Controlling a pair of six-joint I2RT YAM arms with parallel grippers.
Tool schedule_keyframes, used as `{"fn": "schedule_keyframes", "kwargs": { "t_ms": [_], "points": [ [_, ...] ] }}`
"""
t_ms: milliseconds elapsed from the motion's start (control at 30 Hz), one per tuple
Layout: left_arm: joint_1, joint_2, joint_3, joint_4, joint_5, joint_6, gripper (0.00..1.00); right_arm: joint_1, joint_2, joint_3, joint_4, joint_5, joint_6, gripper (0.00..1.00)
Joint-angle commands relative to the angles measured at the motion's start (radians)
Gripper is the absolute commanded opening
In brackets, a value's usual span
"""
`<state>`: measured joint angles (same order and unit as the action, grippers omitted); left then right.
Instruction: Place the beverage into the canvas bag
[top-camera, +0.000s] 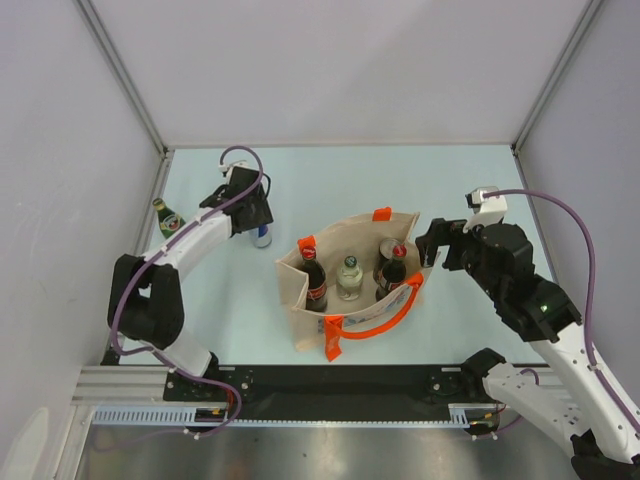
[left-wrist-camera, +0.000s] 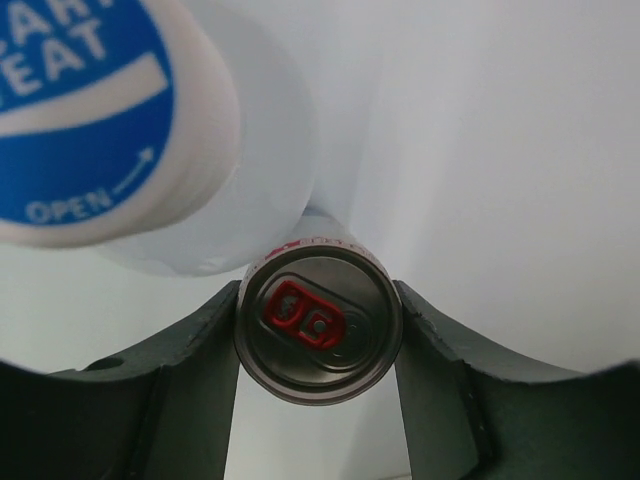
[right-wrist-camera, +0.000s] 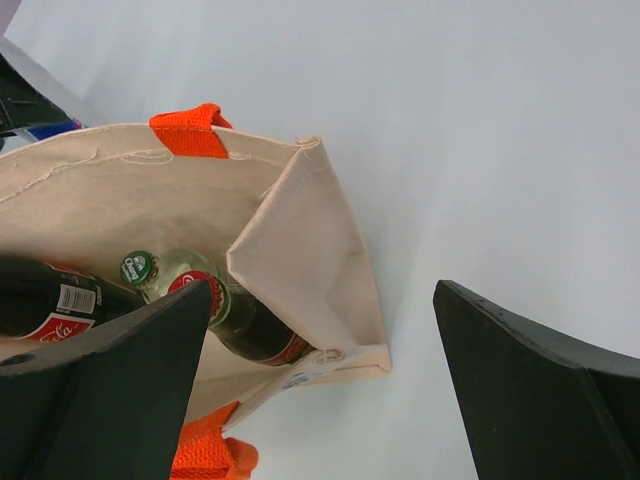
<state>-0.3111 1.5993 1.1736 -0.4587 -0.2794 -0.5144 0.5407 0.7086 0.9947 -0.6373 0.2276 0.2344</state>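
The beverage, a silver can (left-wrist-camera: 318, 326) with a red pull tab, stands upright on the table at the back left (top-camera: 262, 237). My left gripper (left-wrist-camera: 318, 345) reaches down over it, and both dark fingers press against the can's sides. The canvas bag (top-camera: 308, 322) stands open mid-table, beige with orange handles (top-camera: 385, 312). It holds a cola bottle (top-camera: 314, 282), a clear bottle (top-camera: 349, 277) and a dark bottle (top-camera: 392, 270). My right gripper (right-wrist-camera: 322, 290) hovers open by the bag's right end (right-wrist-camera: 300, 230), nothing between its fingers.
A white bottle with a blue cap label (left-wrist-camera: 90, 120) stands right beside the can, touching or nearly so. A green bottle (top-camera: 166, 217) stands by the left wall. Enclosure walls ring the table on three sides.
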Motion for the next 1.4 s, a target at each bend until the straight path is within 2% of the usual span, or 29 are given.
{"fn": "schedule_keyframes", "kwargs": {
  "t_ms": [0, 33, 100, 267, 567, 833, 867, 1067, 1367],
  "points": [
    [0.006, -0.097, -0.026, 0.009, 0.037, 0.02, 0.2, -0.002, -0.008, -0.022, 0.037, 0.003, -0.006, 1.0],
    [0.003, -0.12, -0.037, 0.006, 0.043, 0.039, 0.1, -0.002, -0.008, -0.025, 0.037, -0.002, -0.003, 1.0],
    [-0.002, -0.142, -0.042, -0.004, 0.052, 0.075, 0.0, -0.002, -0.005, -0.03, 0.036, -0.007, 0.002, 1.0],
    [-0.023, -0.225, -0.035, -0.052, 0.039, 0.114, 0.0, -0.002, 0.018, -0.022, 0.039, -0.001, -0.009, 1.0],
    [-0.106, -0.328, 0.067, -0.121, -0.017, 0.201, 0.0, -0.002, 0.064, 0.01, 0.065, 0.004, 0.011, 1.0],
    [-0.215, -0.314, 0.374, -0.207, -0.046, 0.292, 0.0, -0.001, 0.065, 0.045, 0.048, 0.001, 0.054, 1.0],
    [-0.252, -0.303, 0.468, -0.222, -0.046, 0.313, 0.0, -0.002, 0.052, 0.051, 0.039, 0.004, 0.055, 1.0],
    [-0.402, -0.254, 0.708, -0.247, -0.073, 0.39, 0.0, -0.002, 0.009, 0.047, 0.019, 0.038, 0.078, 1.0],
    [-0.606, -0.188, 0.859, -0.262, -0.004, 0.439, 0.0, -0.002, -0.029, 0.045, 0.002, 0.042, 0.098, 1.0]
  ]
}}
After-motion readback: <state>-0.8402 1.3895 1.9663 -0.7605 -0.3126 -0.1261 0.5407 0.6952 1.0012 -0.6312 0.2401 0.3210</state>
